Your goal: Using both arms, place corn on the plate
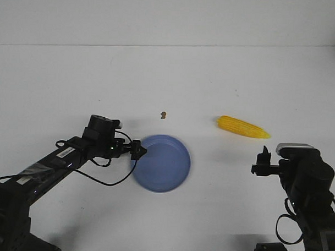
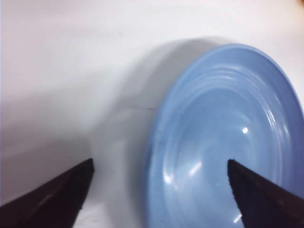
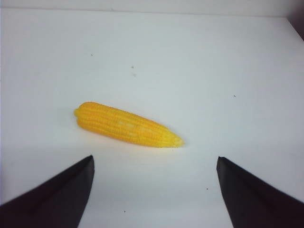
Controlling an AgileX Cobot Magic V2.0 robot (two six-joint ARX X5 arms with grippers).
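We are holding both tools spread wide: the left tool (image 1: 138, 150) straddling the rim of the round shallow blue plate (image 1: 165, 165), the right tool (image 1: 261, 162) empty, near the bumpy yellow corn cob (image 1: 243, 127) lying on the white desk (image 1: 59, 83). We risk nudging the plate, or rolling the tapered cob.

no readable text, small white label on left arm (image 1: 65, 151) illegible
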